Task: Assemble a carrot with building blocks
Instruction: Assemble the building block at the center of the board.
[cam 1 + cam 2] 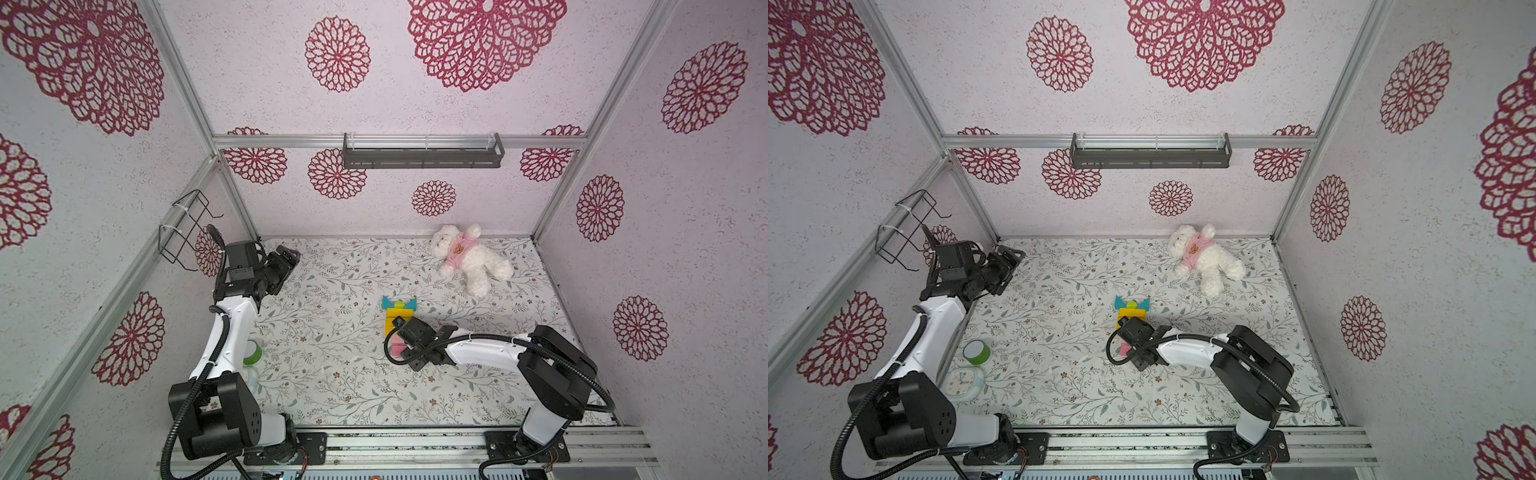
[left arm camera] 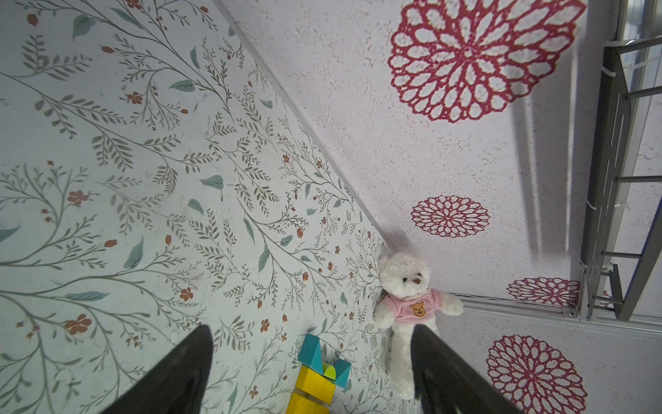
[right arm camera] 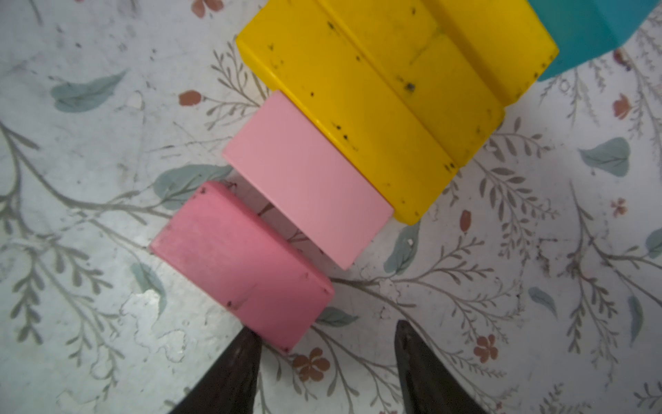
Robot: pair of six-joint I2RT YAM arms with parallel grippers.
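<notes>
Carrot: the flat, block-built carrot [image 1: 395, 318] lies near the middle of the floral-papered table [image 1: 332, 374], leafy end toward the far edge and tip toward the near edge.
Built so far: three stacked yellow bars [image 3: 358, 100], two teal triangles [image 1: 388, 302] with a small lime-green piece [image 1: 400, 305] between them, and a paler pink rectangular block [image 3: 308, 179] flush against the last bar.
Loose end: the darker pink rectangular block [image 3: 240, 265] lies just beside the paler one, with a thin gap between them, and is shifted sideways. It looks like the last piece to seat.
Right gripper: the right gripper [image 3: 326, 329] hovers low over the tip end, fingers apart and clamped on nothing. One fingertip [image 3: 247, 344] sits just beside the darker block's outer edge; whether it touches cannot be told.
Left gripper: the left gripper [image 2: 311, 328] is over the far left corner, fingers apart and empty.
Risk, crooked push: a nudge off the block's centre would likely swivel it instead of closing the gap.
Risk, too much push: nothing pins the pieces, so force could run through the paler block into the bars and open seams further up.
Risk, closing: shutting the fingers here could catch only a corner and flick the block away.
Bystander: the white plush bear in a pink shirt [image 1: 469, 257] lies near the far right corner, well apart, so trouble from it is unlikely.
</notes>
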